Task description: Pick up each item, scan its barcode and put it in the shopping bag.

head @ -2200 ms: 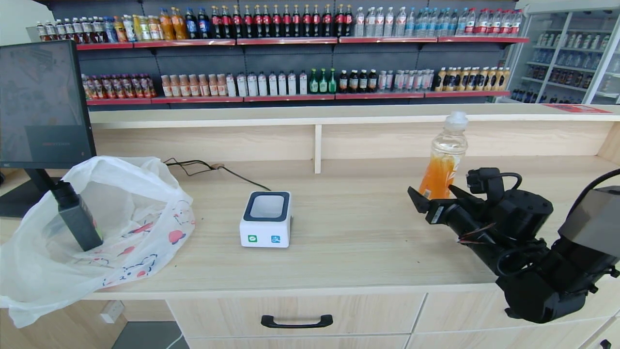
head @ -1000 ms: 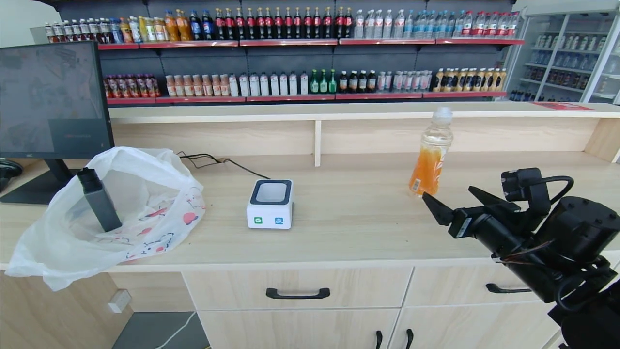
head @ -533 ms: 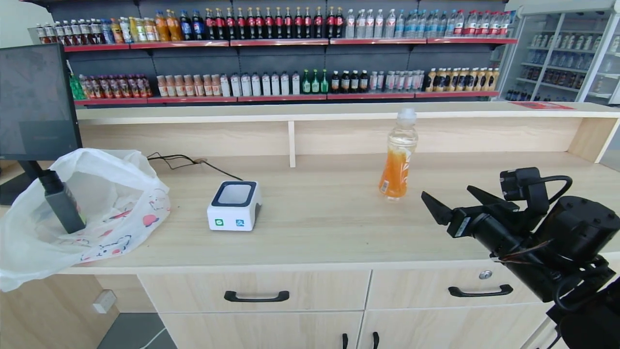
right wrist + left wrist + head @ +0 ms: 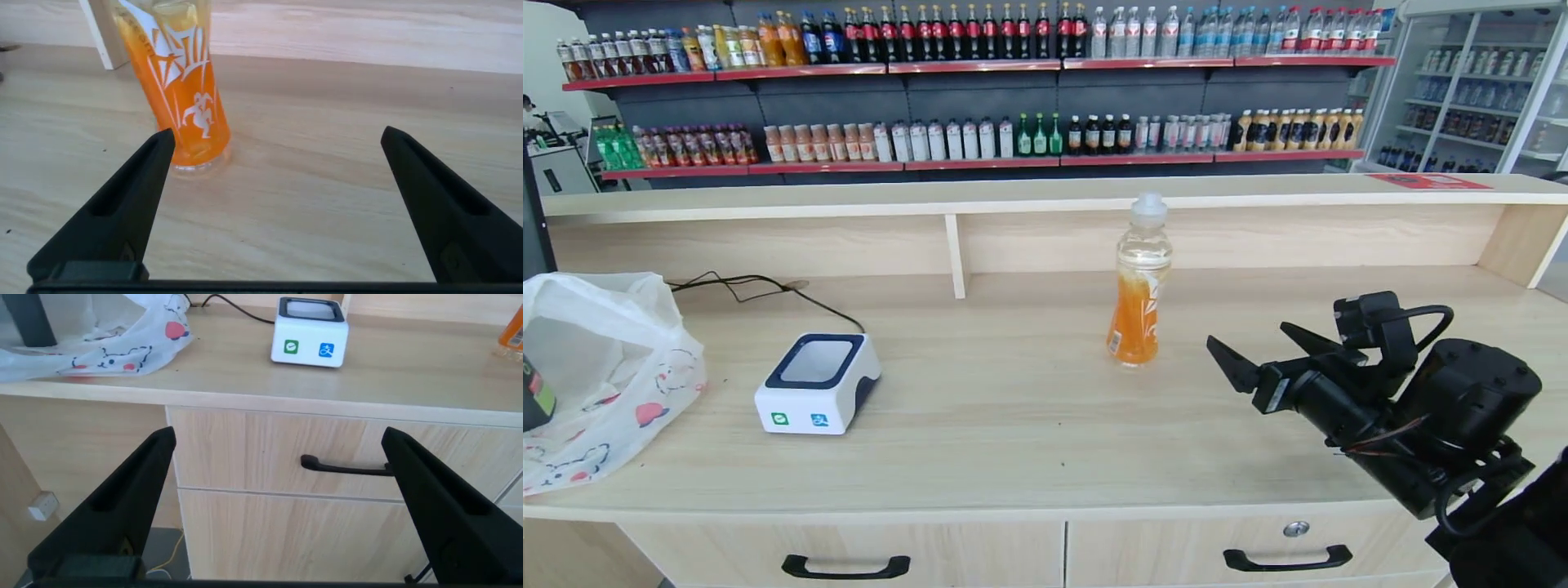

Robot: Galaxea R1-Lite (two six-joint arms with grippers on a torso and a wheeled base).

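Note:
An orange drink bottle (image 4: 1138, 287) with a white cap stands upright on the wooden counter (image 4: 1013, 425). My right gripper (image 4: 1262, 353) hovers open just to the right of it, fingers pointing at the bottle, nothing between them. In the right wrist view the bottle (image 4: 178, 90) stands ahead of the open right gripper (image 4: 274, 208), off toward one finger. The white barcode scanner (image 4: 817, 394) sits left of centre. The white plastic shopping bag (image 4: 596, 376) lies at the counter's left end, with a dark item (image 4: 535, 400) inside. My left gripper (image 4: 278, 506) is open in front of the counter, facing the drawers, scanner (image 4: 310, 343) and bag (image 4: 106, 335).
A black cable (image 4: 760, 287) runs from the scanner toward the back wall. A raised ledge (image 4: 1045, 196) with a divider (image 4: 956, 253) borders the counter's far side. Drawers with black handles (image 4: 845, 565) sit under the counter. Shelves of bottles (image 4: 980, 139) stand behind.
The head view has shifted to the right, so bag, scanner and bottle appear further left. My right gripper stays open and now sits farther from the bottle.

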